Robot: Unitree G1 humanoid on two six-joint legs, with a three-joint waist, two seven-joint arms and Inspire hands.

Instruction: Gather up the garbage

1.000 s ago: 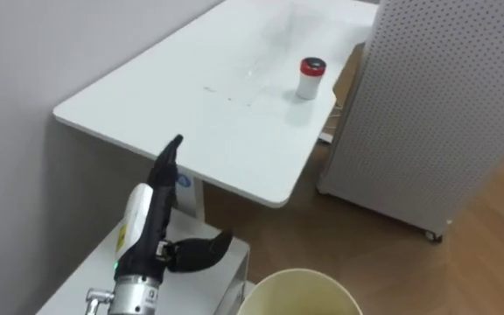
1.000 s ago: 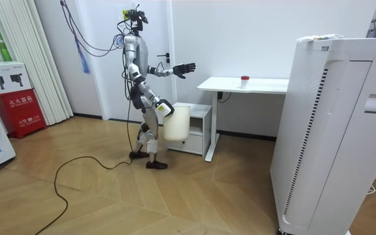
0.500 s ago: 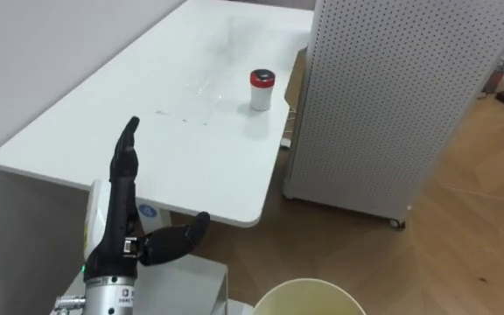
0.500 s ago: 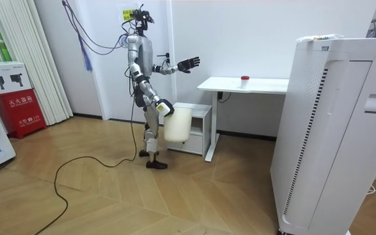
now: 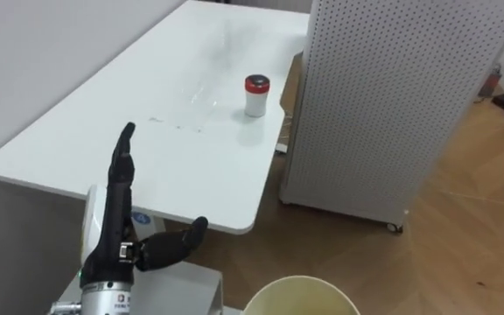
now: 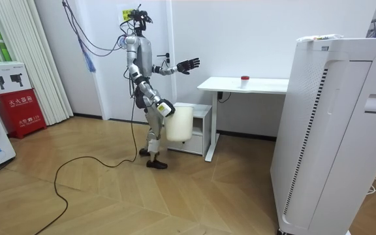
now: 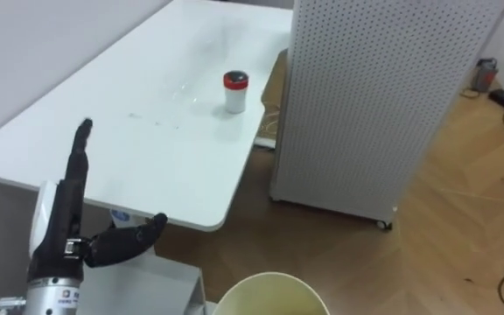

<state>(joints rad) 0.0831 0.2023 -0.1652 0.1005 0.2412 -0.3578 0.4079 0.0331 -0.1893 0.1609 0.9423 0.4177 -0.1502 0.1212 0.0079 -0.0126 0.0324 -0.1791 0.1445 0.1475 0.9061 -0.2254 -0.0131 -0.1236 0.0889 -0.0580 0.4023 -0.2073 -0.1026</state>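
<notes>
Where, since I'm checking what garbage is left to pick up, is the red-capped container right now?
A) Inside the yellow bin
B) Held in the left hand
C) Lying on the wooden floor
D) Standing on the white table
D: the red-capped container stands upright on the white table, well beyond the open left hand, which is raised near the table's closer edge and holds nothing.

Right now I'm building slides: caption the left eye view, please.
Open left hand raised before a white table bearing a red-lidded container, cream bin below.
</notes>
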